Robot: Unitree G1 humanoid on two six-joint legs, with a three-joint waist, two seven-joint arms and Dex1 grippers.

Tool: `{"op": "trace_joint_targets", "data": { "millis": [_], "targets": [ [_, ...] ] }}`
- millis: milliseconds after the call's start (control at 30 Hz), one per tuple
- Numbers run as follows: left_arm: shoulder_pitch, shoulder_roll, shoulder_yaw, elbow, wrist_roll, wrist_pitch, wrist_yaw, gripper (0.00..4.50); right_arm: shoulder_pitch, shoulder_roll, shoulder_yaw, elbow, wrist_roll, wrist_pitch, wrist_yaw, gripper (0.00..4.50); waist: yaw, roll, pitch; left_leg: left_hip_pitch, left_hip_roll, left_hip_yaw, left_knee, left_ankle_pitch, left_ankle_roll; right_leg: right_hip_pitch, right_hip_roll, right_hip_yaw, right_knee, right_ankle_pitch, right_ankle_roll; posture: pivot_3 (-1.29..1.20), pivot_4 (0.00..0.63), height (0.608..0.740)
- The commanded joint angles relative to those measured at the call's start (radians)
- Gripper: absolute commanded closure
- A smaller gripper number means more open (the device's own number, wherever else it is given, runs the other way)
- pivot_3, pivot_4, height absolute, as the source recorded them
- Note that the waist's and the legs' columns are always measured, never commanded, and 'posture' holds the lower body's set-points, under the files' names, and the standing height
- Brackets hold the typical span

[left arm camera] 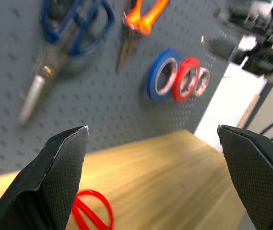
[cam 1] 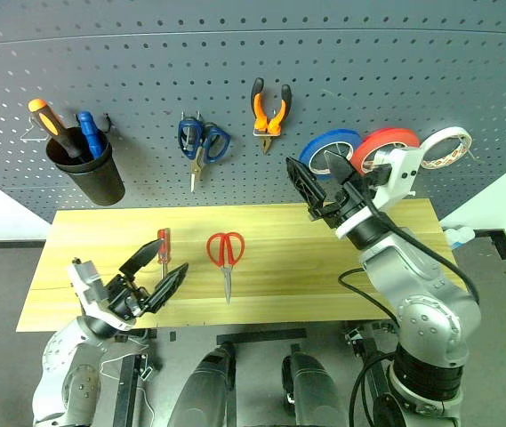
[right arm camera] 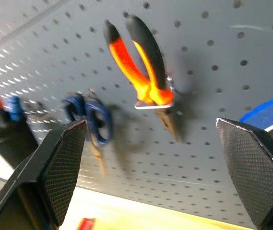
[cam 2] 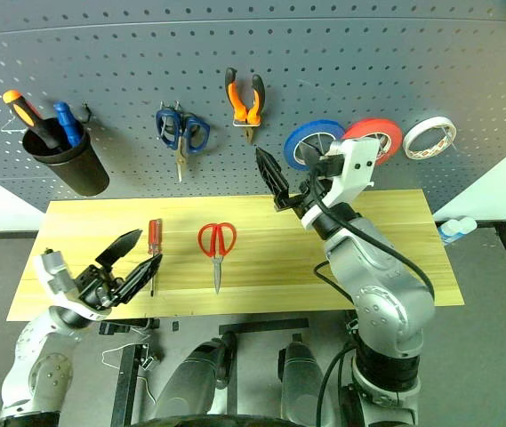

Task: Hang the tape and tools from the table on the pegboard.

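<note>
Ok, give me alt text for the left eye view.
Red scissors and a red screwdriver lie on the table; pliers and red tape hang on the pegboard. Both pincers, left and right, are open and empty.

table [cam 1: 324, 294]: screwdriver [cam 1: 164, 245] left of scissors [cam 1: 226, 258] | pegboard [cam 1: 341, 71]: pliers [cam 1: 270, 111], tape [cam 1: 393, 142]

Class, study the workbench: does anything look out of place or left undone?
Yes. The red-handled scissors and the small red-handled screwdriver lie on the table, while the pliers and red tape hang on the pegboard.
</note>
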Motion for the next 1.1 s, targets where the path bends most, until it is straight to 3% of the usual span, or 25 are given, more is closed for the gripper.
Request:
{"op": "trace_joint_targets", "data": {
  "millis": [33, 267, 500, 800, 1100],
  "targets": [
    [-0.006, -0.015, -0.074, -0.076, 0.143, 0.061, 0.192, 0.00, -0.022, -0.038, -0.018, -0.089, 0.152, 0.042, 0.003, 0.01, -0.001, 0.001, -0.002, 0.000, 0.000, 0.000, 0.000, 0.000, 0.000, 0.000, 0.000, 0.000, 0.000, 0.000, 0.000, 0.06, 0.206, 0.740],
    [-0.126, -0.029, -0.261, -0.031, 0.584, 0.144, 0.548, 0.00, -0.014, -0.137, -0.025, -0.111, 0.244, 0.058, -0.049, 0.01, -0.002, 0.000, -0.004, 0.000, 0.000, 0.000, 0.005, -0.001, 0.001, 0.001, 0.001, -0.001, 0.003, 0.000, 0.000, 0.02, 0.204, 0.740],
    [-0.283, -0.147, -0.366, 0.068, 0.745, 0.283, 0.759, 0.00, 0.003, -0.182, -0.018, -0.123, 0.266, 0.039, -0.105, 0.01, -0.002, 0.000, -0.004, -0.001, -0.001, 0.001, 0.013, -0.003, 0.006, 0.003, 0.001, -0.002, 0.006, 0.001, 0.003, -0.01, 0.203, 0.740],
    [-0.476, -0.425, -0.392, 0.172, 0.846, 0.418, 1.052, 0.00, 0.007, -0.190, 0.018, -0.121, 0.253, 0.012, -0.145, 0.01, -0.004, -0.002, -0.007, -0.001, -0.001, 0.002, 0.015, -0.002, 0.003, 0.003, 0.001, -0.002, 0.007, 0.002, 0.003, -0.02, 0.189, 0.740],
    [-0.474, -0.510, -0.375, 0.168, 0.807, 0.630, 1.147, 0.00, 0.009, -0.194, 0.045, -0.126, 0.244, -0.011, -0.180, 0.01, -0.006, -0.002, -0.010, -0.001, -0.001, 0.003, 0.017, -0.001, 0.002, 0.003, 0.001, -0.001, 0.009, 0.002, 0.004, -0.03, 0.178, 0.740]
  ]
}}
